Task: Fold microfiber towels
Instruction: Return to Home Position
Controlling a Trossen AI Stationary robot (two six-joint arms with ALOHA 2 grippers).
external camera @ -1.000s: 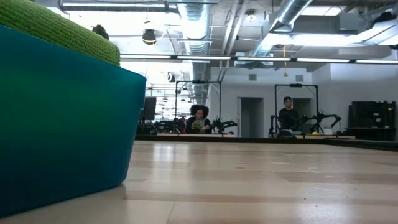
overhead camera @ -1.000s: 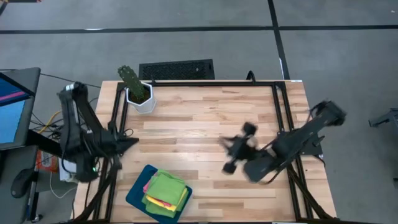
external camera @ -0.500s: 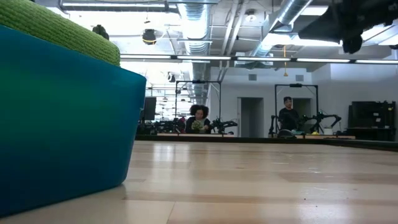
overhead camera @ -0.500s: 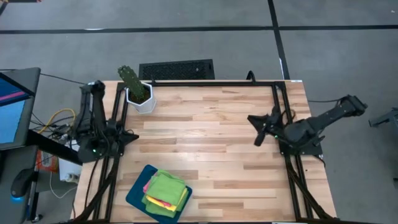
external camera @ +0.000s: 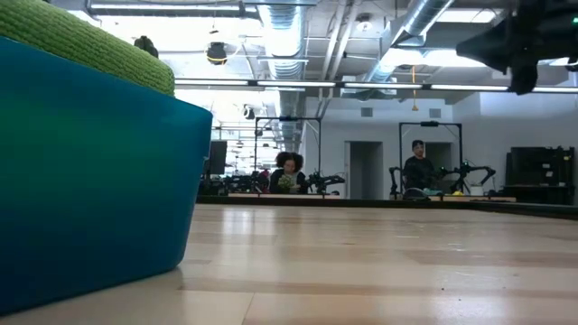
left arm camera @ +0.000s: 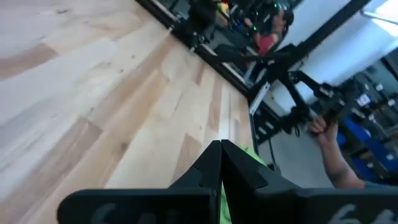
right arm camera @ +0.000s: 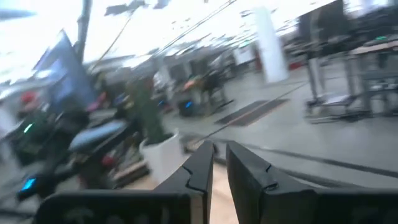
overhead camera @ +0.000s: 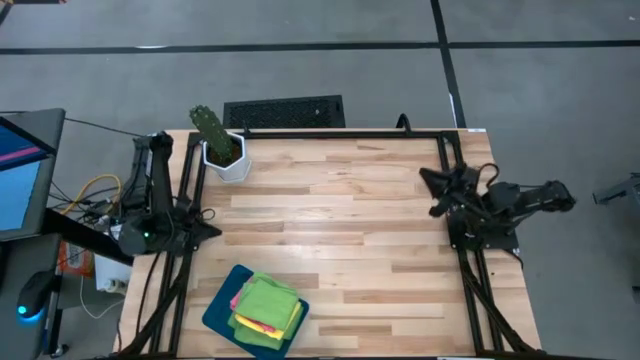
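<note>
The microfiber towels (overhead camera: 266,305) lie in a stack in a dark teal tray (overhead camera: 214,312) near the table's near left corner. A lime green one is on top, with pink and yellow edges showing below it. In the low view the tray wall (external camera: 90,181) fills the left, with green cloth (external camera: 81,41) on top. My left gripper (overhead camera: 208,226) hovers at the table's left edge, shut and empty (left arm camera: 221,147). My right gripper (overhead camera: 432,190) hovers at the table's right edge, its fingers a narrow gap apart, empty (right arm camera: 218,149). It also shows in the low view (external camera: 524,41).
A cactus in a white pot (overhead camera: 222,152) stands at the table's far left corner. Black frame rails run along the left side (overhead camera: 190,190), the right side (overhead camera: 452,170) and the far side. The bare wooden tabletop (overhead camera: 330,220) lies between the arms. People sit in the room beyond (external camera: 287,171).
My right gripper has drawn back fast from the table's middle toward its right and far edge, and has sunk a little. My left arm has folded up at the table's left edge. The towels and the tray have stayed put.
</note>
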